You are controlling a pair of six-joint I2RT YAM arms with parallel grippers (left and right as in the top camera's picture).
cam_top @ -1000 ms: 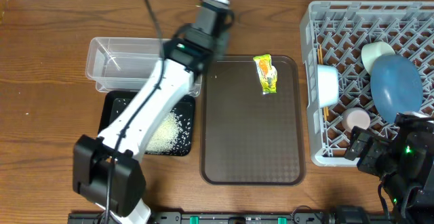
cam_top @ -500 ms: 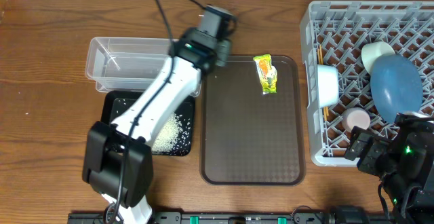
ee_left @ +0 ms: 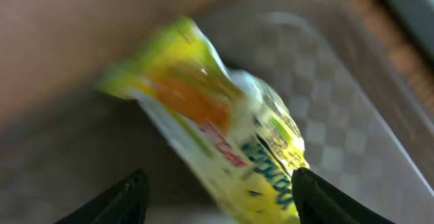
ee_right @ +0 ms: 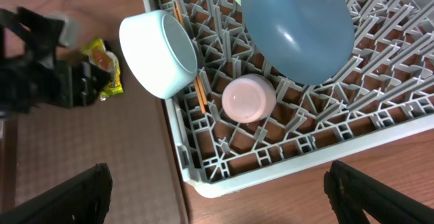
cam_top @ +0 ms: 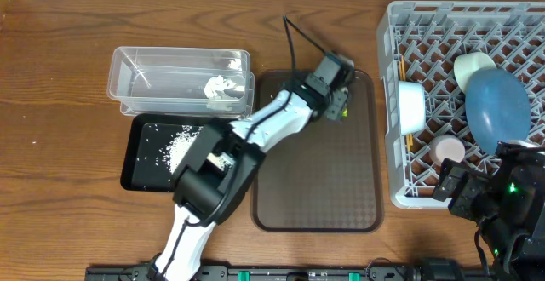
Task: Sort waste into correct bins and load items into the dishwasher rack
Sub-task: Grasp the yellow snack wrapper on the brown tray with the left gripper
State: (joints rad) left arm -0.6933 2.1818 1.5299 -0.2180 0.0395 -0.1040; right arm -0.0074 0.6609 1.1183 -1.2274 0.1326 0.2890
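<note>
The yellow-green-orange snack wrapper (ee_left: 224, 136) lies on the brown serving tray (cam_top: 315, 179), with my left gripper (ee_left: 220, 198) open astride its lower end. From above, that left gripper (cam_top: 339, 94) covers most of the wrapper (cam_top: 343, 110). A crumpled white tissue (cam_top: 223, 88) sits in the clear tub (cam_top: 140, 81). Loose rice (cam_top: 174, 145) lies in the black tray (cam_top: 140, 174). The grey dishwasher rack (cam_top: 400, 183) holds the blue bowl (ee_right: 295, 27), mint bowl (ee_right: 159, 54), pink cup (ee_right: 249, 98) and chopsticks (ee_right: 198, 95). My right gripper (ee_right: 220, 203) hangs open over the rack's near corner.
A white bowl (cam_top: 473, 64) stands left of the blue one in the rack. The left arm (cam_top: 247, 136) stretches across the black tray's right edge and the brown tray's upper left. Bare wooden table (cam_top: 51, 102) lies left of the bins.
My left arm swung right from over the clear tub to the wrapper on the brown tray, and its jaws opened. The tissue now shows in the tub. The right arm stayed still.
</note>
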